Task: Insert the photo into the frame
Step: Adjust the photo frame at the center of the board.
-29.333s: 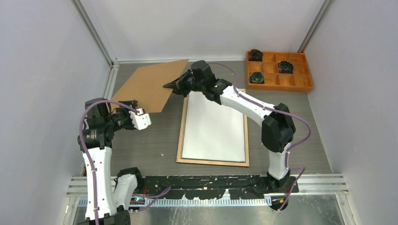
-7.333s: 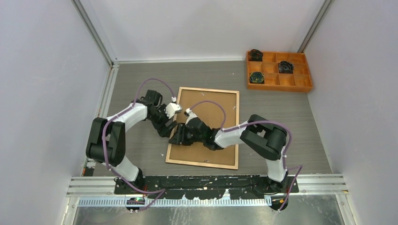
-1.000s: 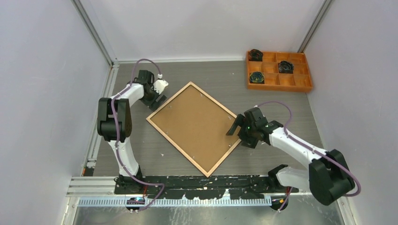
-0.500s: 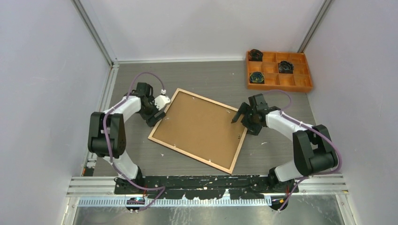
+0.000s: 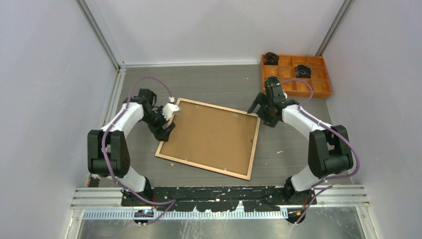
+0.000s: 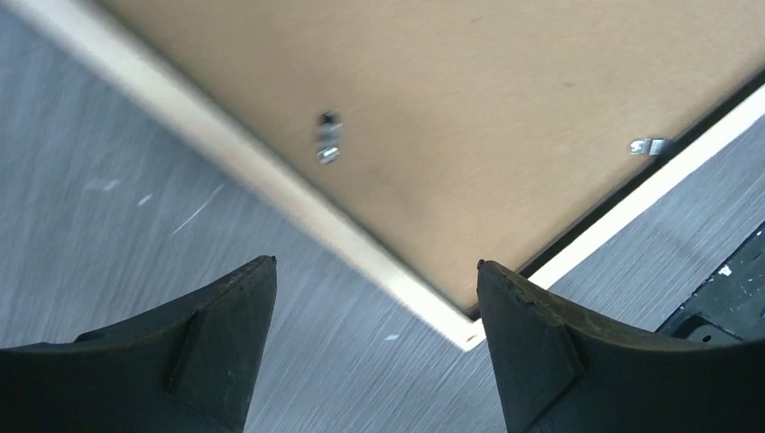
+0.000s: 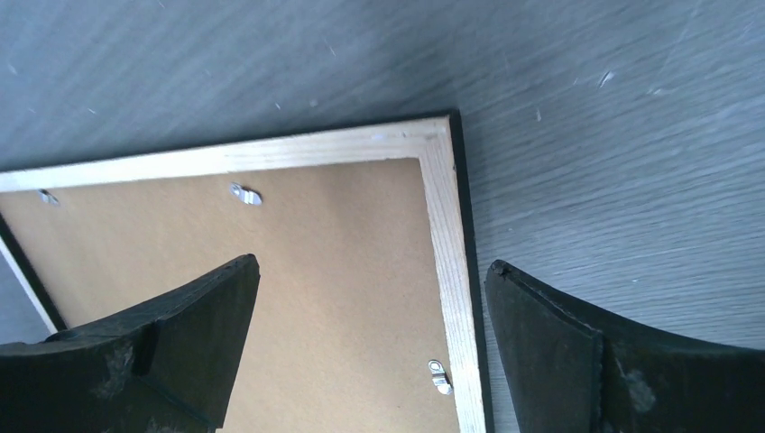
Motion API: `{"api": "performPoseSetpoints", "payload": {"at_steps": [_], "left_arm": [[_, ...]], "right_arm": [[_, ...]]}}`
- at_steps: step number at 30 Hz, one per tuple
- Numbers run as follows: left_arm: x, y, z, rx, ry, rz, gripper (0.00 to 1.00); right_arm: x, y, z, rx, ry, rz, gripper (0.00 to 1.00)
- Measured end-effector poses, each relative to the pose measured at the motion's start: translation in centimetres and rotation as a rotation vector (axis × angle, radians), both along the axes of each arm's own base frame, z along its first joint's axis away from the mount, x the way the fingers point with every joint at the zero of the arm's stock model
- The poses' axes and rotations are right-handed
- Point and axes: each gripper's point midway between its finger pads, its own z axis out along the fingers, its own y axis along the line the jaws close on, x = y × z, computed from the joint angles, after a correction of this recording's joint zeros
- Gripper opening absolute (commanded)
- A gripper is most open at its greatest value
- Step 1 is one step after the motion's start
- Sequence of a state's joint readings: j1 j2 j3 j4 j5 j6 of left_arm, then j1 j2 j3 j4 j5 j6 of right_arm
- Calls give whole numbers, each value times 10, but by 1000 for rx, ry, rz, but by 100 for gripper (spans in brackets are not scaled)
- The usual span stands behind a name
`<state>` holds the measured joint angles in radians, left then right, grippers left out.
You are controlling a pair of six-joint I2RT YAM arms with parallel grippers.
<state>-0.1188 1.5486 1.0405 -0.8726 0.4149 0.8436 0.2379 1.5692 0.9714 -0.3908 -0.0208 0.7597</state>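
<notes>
The frame (image 5: 254,145) is lying back-up on the counter (image 5: 209,84), photo presumably hidden under the backing panel (image 5: 209,135), while the released left hand (image 6: 374,275) and right hand (image 7: 372,271) are flanking it, probably for repositioning

One frame (image 5: 254,148), one backing panel (image 5: 209,137), one orange tray (image 5: 303,93), two grippers: left gripper (image 5: 168,130), right gripper (image 5: 260,113)

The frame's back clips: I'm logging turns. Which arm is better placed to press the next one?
Right, probably. The right gripper hangs open over a corner of the frame with a clip between its fingers; the left gripper straddles the outer edge, clips farther ahead.
</notes>
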Motion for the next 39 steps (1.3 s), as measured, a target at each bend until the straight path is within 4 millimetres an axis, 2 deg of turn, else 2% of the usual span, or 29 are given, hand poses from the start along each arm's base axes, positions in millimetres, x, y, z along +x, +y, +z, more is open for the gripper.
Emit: {"api": "performPoseSetpoints", "payload": {"at_steps": [5, 7, 11, 13, 14, 18, 21, 24, 28, 32, 39], "left_arm": [[34, 43, 23, -38, -47, 137, 75], [42, 56, 26, -25, -74, 169, 72], [45, 60, 12, 8, -63, 177, 67], [43, 61, -2, 28, -41, 176, 67], [40, 61, -12, 40, -23, 174, 67], [22, 56, -32, 61, 29, 156, 66], [16, 50, -39, 70, 41, 139, 66], [14, 41, -40, 85, 30, 110, 66], [8, 31, -40, 109, 24, 79, 67], [3, 23, -40, 105, 33, 67, 68], [-13, 4, -27, 9, 67, 26, 72]], "right_arm": [[9, -8, 29, -26, -77, -22, 100], [9, -9, 34, -26, -90, -22, 100], [-2, -8, 28, -7, -72, -25, 100], [-19, -5, 12, 22, -23, -23, 100], [-21, -5, 11, 24, -19, -23, 100], [-38, 1, -9, 74, 34, -32, 100], [-42, 4, -14, 99, 56, -34, 100], [-36, 7, -18, 111, 47, -31, 100], [-25, 1, -29, 100, 73, -57, 100], [-8, -5, -26, 73, 50, -77, 100], [1, -22, -11, -9, 3, -132, 95]]}}
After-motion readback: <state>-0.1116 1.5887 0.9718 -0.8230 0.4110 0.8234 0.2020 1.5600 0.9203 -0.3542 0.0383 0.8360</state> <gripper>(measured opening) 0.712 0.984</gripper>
